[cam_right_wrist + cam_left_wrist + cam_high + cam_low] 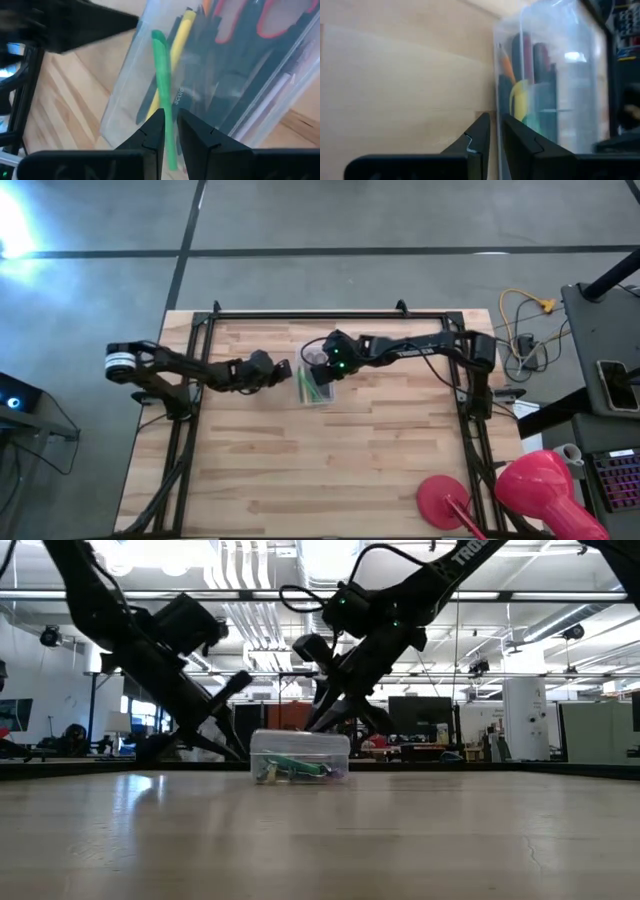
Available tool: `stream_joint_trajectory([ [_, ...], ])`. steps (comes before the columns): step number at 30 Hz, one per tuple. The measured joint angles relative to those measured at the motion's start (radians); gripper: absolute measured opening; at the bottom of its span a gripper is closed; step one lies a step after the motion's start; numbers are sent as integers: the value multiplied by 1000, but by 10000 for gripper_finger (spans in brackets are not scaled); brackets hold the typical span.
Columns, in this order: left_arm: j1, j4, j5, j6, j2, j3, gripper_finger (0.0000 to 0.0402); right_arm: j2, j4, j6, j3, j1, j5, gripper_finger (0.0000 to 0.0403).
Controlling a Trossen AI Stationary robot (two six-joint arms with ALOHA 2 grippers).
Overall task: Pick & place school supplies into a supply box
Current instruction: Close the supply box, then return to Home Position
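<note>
The right gripper [170,131] is closed and empty over the clear supply box [314,388] mid-desk. The left gripper [494,134], fingers nearly together and holding nothing, is just short of the box's side.

supply box [280,100]: clear, see-through | green pen [163,90]: bright green | yellow pen [179,37]: yellow | scissors [250,20]: red handles | orange pencil [506,65]: orange | worktop [330,470]: pale wood planks, light-and-tan streaks | arms: black | round-based object [445,502], near right: red with pink top
</note>
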Motion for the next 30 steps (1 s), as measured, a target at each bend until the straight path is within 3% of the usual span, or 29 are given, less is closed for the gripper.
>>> stream_joint_trajectory([
  [6, 1, 22, -35, 42, -133, -39, 33, 32, 10, 11, -7, 0, -3, 47],
  [10, 3, 1, -34, 97, -144, -22, 33, 41, 14, 15, -7, -1, -4, 47],
  [14, 3, 1, -28, 88, -61, -1, 33, 39, 13, 15, -8, -2, -3, 47],
  [22, 5, 163, 5, 78, 174, 86, 33, 37, -12, 22, -3, 3, -8, 47],
  [25, 6, 170, 72, 81, 237, 116, 33, 37, -22, 23, -3, 6, -12, 47],
  [30, -2, 160, 110, 107, 265, 121, 33, 35, -35, 19, -2, 5, -16, 47],
])
